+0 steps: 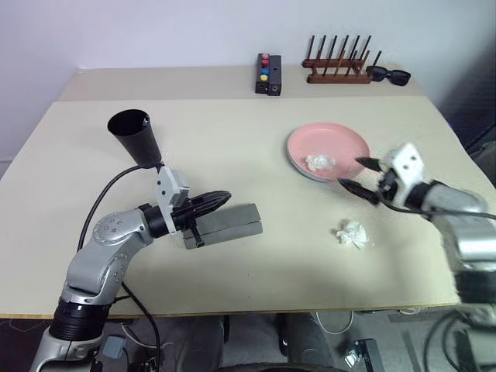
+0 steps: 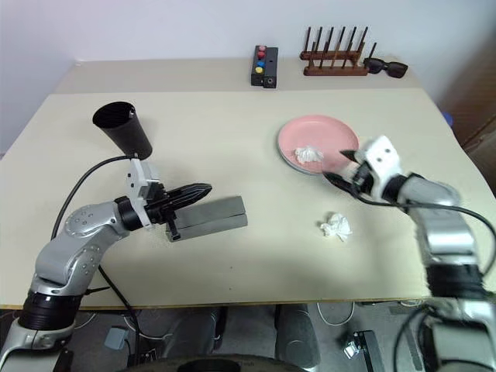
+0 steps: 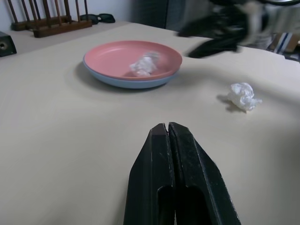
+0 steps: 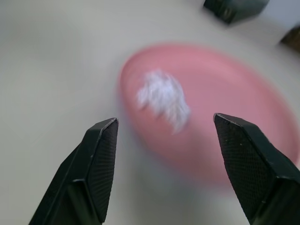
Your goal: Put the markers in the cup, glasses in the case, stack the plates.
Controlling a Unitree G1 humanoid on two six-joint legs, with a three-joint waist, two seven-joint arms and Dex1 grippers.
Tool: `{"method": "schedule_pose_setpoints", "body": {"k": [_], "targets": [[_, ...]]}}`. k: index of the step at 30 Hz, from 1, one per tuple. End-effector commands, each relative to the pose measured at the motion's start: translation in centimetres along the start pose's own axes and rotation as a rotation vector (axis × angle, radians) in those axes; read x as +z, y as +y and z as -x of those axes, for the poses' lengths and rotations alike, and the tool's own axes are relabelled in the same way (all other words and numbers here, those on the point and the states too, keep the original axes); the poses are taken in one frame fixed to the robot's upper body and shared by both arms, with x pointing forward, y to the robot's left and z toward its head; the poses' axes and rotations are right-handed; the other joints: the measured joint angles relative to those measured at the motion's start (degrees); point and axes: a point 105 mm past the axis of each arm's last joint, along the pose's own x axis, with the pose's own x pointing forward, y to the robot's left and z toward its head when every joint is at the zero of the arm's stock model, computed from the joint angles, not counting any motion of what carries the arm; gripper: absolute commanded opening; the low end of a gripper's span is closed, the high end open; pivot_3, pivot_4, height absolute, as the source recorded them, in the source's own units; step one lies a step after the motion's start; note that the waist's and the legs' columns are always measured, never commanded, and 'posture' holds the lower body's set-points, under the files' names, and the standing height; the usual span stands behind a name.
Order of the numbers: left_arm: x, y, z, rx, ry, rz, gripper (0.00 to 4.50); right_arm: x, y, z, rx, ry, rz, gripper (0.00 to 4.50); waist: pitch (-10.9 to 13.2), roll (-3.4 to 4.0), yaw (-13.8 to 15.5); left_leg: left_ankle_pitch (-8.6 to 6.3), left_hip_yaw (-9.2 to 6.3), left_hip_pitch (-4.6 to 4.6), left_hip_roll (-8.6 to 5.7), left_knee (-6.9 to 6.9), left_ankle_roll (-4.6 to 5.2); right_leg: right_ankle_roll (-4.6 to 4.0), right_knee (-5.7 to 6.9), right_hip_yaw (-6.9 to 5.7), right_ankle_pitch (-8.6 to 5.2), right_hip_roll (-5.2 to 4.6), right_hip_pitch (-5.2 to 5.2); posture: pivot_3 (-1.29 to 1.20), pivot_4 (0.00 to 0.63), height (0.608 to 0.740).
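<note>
R fingers (image 4: pixel 248 159) apart by plates (image 1: pixel 329 151)

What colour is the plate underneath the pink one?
Light blue; the lower plate shows as a rim under the pink plate, clearest in the left wrist view.

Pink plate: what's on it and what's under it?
On the pink plate lies a crumpled white paper wad. Under it sits the light blue plate, showing as a rim; the table beneath the stack is covered.
</note>
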Motion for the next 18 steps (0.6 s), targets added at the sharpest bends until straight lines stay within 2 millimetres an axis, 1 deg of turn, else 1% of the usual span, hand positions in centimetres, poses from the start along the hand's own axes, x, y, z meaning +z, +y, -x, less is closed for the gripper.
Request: {"method": "schedule_pose_setpoints", "body": {"k": [1,3,6,10,13,17,18], "targets": [[1.1,-0.8,-0.7,-0.079,-0.031,-0.023,0.0,0.4,2.5,1.5,0.128,0.016,-0.028,4.47,0.0,0.0,-0.45,0.0,0.01,0.02,0.02,0.01,0.0,-0.01,0.01,0.0,0.01,0.01,0.0,0.0,0.15,0.734],[1.3,-1.3,-0.9,-0.121,-0.028,-0.014,0.0,-0.6,3.4,2.0,0.159,0.065,-0.051,4.47,0.0,0.01,-0.96,0.0,0.01,0.04,0.04,0.02,0.0,-0.01,0.04,0.0,0.0,0.01,0.02,0.0,0.15,0.734],[1.3,-1.7,-1.2,-0.169,-0.018,-0.018,0.0,-2.0,4.3,2.2,0.166,0.118,-0.061,4.47,-0.02,0.04,-1.05,0.0,0.07,0.09,0.04,0.02,0.0,-0.01,0.04,0.01,0.0,0.01,0.03,0.0,0.15,0.734],[1.4,-1.6,-1.5,-0.182,-0.019,-0.03,0.0,-3.2,4.4,1.9,0.132,0.161,-0.06,4.47,-0.02,0.03,-0.73,0.0,0.06,0.03,0.04,0.06,0.0,-0.01,0.02,0.0,0.0,0.01,0.02,0.0,0.15,0.734],[1.6,-1.7,-1.7,-0.183,-0.023,-0.032,0.0,-3.5,4.2,1.5,0.116,0.168,-0.057,3.66,-0.02,0.03,-0.72,0.0,0.05,0.03,0.03,0.05,0.0,-0.01,0.02,0.0,0.0,0.0,0.02,0.0,0.15,0.734],[2.0,-1.9,-2.0,-0.169,-0.033,-0.036,0.0,-2.2,4.8,0.9,0.151,0.136,-0.063,1.75,-0.02,0.03,-0.73,0.0,0.05,0.02,0.03,0.04,0.0,-0.01,0.02,0.0,0.0,0.0,0.01,0.0,0.15,0.734],[2.1,-1.9,-2.0,-0.165,-0.034,-0.038,0.0,-1.8,4.8,0.8,0.156,0.131,-0.051,1.21,-0.02,0.03,-0.71,-0.01,0.05,0.02,0.03,0.04,0.0,-0.01,0.02,0.0,0.0,0.0,0.01,0.0,0.15,0.734]]}}
